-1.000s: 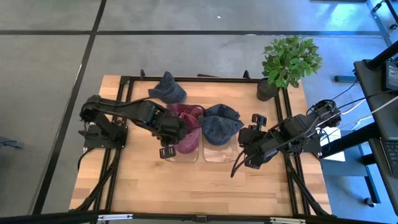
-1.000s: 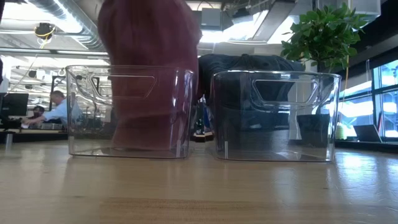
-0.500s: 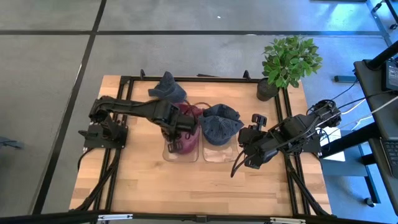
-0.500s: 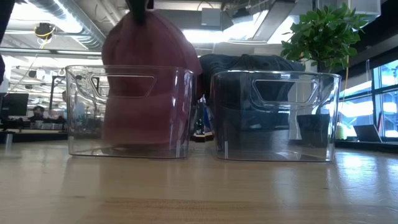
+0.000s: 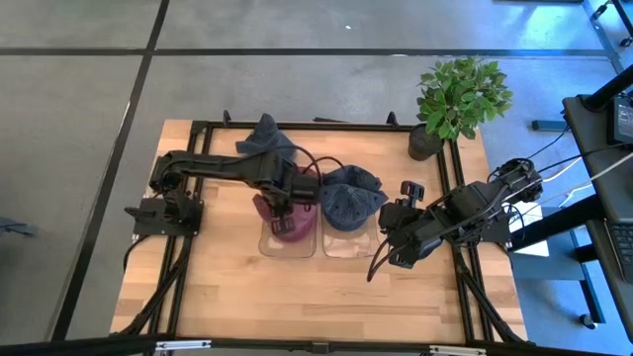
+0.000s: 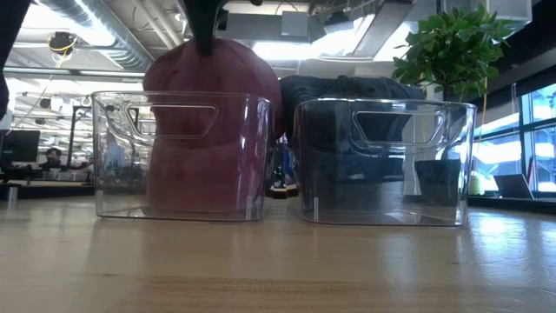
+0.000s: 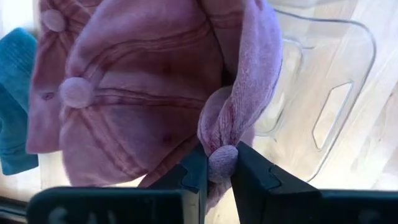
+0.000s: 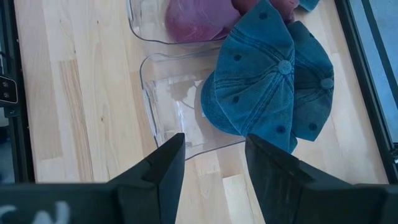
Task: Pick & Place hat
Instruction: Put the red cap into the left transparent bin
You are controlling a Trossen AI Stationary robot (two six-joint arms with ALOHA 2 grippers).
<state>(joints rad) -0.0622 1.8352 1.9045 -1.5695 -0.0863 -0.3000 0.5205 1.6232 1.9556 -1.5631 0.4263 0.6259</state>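
- Two clear plastic bins stand side by side near the middle of the wooden table (image 5: pixel 227 287): the left bin (image 5: pixel 288 235) and the right bin (image 5: pixel 348 237).
- The left bin holds a pink hat (image 5: pixel 290 228), bunched up and reaching above the rim, as the low view shows (image 6: pixel 213 122).
- The left gripper (image 7: pixel 214 167) hangs over the far side of that bin, its fingers pinched tight on a fold of the pink hat's cloth.
- More pink caps (image 7: pixel 130 87) lie heaped against the far side of the bin, just behind the held one.
- Blue denim hats (image 5: pixel 348 196) are stacked at the far end of the right bin, partly over its rim; the near part of that bin shows only bare plastic (image 8: pixel 174 106).
- Another blue hat (image 5: pixel 265 139) lies on the table behind the left bin.
- The right gripper (image 8: pixel 211 165) waits beside the right bin, fingers spread apart and holding nothing.
- A potted plant (image 5: pixel 457 97) stands at the far right corner.
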